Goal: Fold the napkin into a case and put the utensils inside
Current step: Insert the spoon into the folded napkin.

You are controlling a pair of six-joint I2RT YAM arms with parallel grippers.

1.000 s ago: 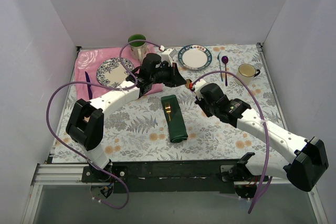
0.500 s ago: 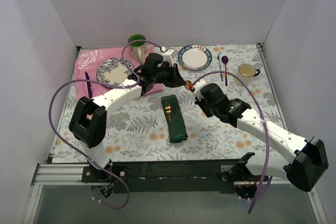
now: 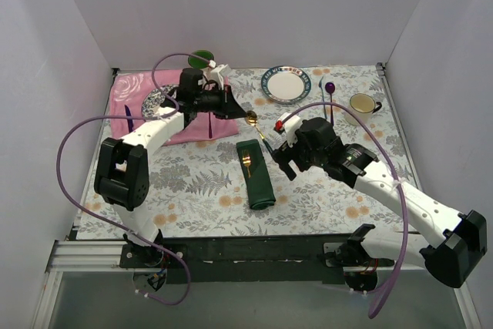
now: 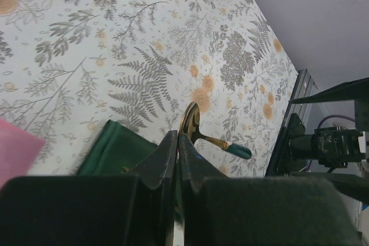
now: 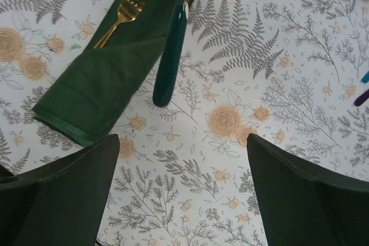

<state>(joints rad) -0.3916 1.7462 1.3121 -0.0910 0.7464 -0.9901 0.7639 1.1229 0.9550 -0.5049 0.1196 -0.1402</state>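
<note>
Left gripper (image 4: 177, 139) pinches the spoon (image 4: 191, 120) by its bowl; right gripper (image 5: 181, 188) gapes wide. On so thin a hold, it could swivel and miss the napkin (image 5: 109, 79) pocket.

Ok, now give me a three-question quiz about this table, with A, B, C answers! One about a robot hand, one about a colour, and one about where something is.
1. The right gripper is: A) wide open, holding nothing B) shut tight C) out of sight
2. The handle of the spoon in the left gripper is: A) pink B) dark green C) purple
3. The gold fork is: A) in the right gripper B) tucked in the folded napkin C) in the left gripper

Answers: 1 A, its fingers stand far apart. 2 B, the handle's tip shows green. 3 B, its head pokes out of the green fold.
</note>
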